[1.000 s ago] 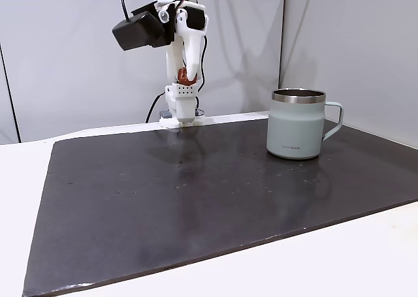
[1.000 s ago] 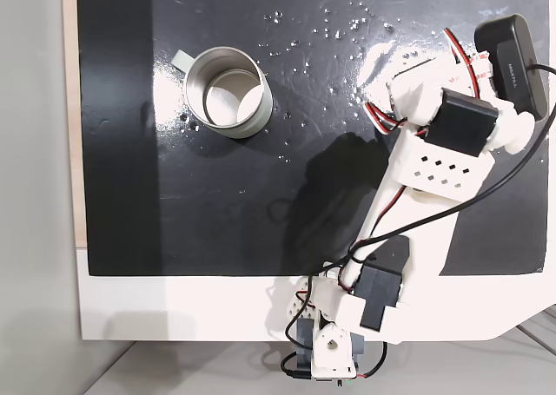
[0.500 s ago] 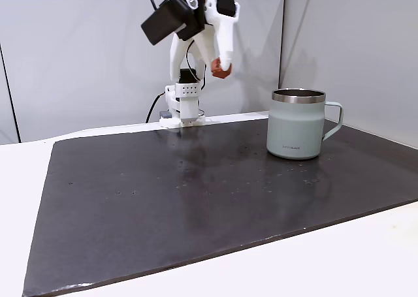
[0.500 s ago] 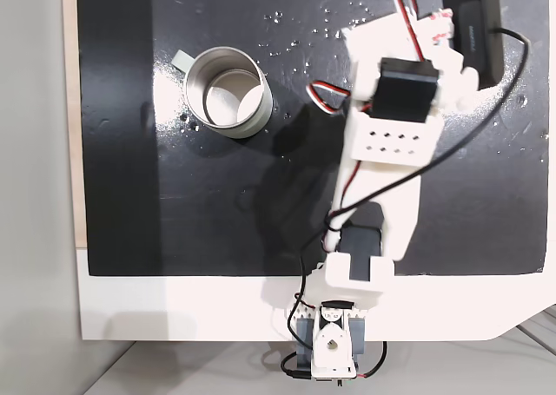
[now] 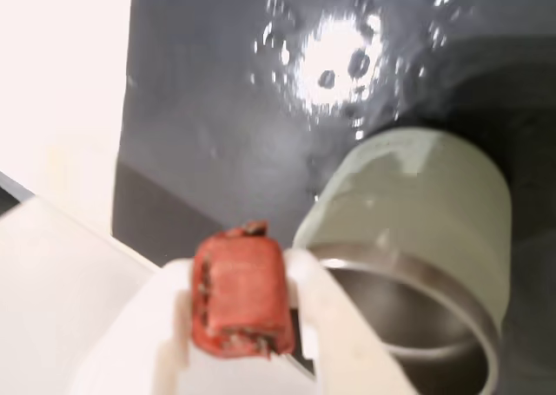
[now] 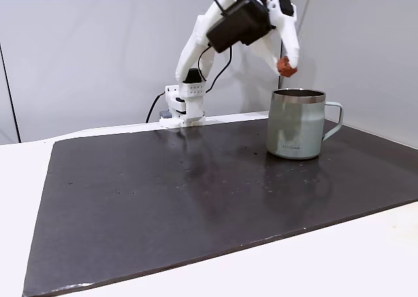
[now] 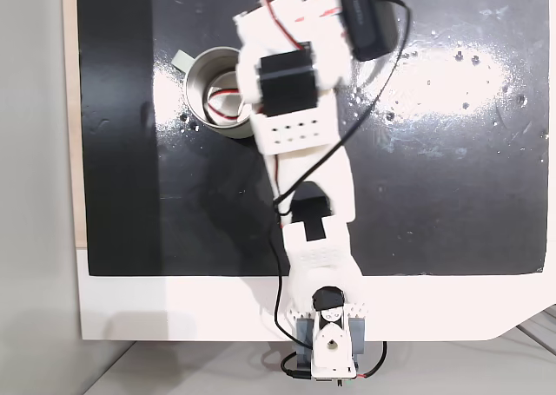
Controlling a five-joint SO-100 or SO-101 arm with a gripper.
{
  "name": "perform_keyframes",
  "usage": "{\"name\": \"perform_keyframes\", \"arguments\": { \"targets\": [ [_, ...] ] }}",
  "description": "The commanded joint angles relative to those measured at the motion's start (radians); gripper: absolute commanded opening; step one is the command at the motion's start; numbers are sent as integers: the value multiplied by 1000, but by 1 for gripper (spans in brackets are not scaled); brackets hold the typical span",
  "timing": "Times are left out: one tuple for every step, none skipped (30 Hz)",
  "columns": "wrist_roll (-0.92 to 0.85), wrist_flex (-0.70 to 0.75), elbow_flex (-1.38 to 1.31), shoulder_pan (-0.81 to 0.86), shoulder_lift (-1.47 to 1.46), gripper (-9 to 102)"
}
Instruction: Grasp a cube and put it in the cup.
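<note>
The small reddish-brown cube (image 5: 241, 295) is clamped between the white fingers (image 5: 334, 325) of my gripper (image 5: 243, 312), which is shut on it. In a fixed view from the side, the gripper (image 6: 286, 68) holds the cube (image 6: 284, 65) in the air just above the steel rim of the pale grey-green cup (image 6: 297, 124), near its left edge. The wrist view has the open cup (image 5: 417, 239) just right of and below the cube. In a fixed view from above, my arm covers the right part of the cup (image 7: 198, 87) and hides the cube.
The cup stands on a black mat (image 6: 196, 192) over a white table (image 6: 26, 179). My arm's base (image 6: 183, 108) is fixed at the mat's far edge. The cup's handle (image 6: 334, 121) points right in the side view. Bright glare marks the mat (image 7: 452, 69).
My arm has swung with the cube from near its base across to the cup, and now hangs over the cup's rim. The cup has not moved.
</note>
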Motion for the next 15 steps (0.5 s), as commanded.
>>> {"name": "perform_keyframes", "arguments": {
  "targets": [
    [9, -3, -61, -69, 9, 6],
    [9, 2, -57, -86, 8, 6],
    [9, 3, -44, -98, 8, 6],
    [9, 5, -31, -110, 9, 6],
    [8, 5, -12, -121, 14, 6],
    [6, 5, 8, -130, 21, 6],
    [3, 5, 34, -140, 32, 6],
    [-5, 6, 61, -149, 44, 5],
    [-11, 6, 91, -156, 60, 5],
    [-20, 6, 118, -166, 77, 5],
    [-29, 6, 146, -173, 94, 5],
    [-37, 6, 172, -179, 110, 5],
    [-41, 6, 195, -184, 127, 5],
    [-41, 6, 213, -187, 141, 5],
    [-43, 6, 229, -189, 152, 5]
  ]
}}
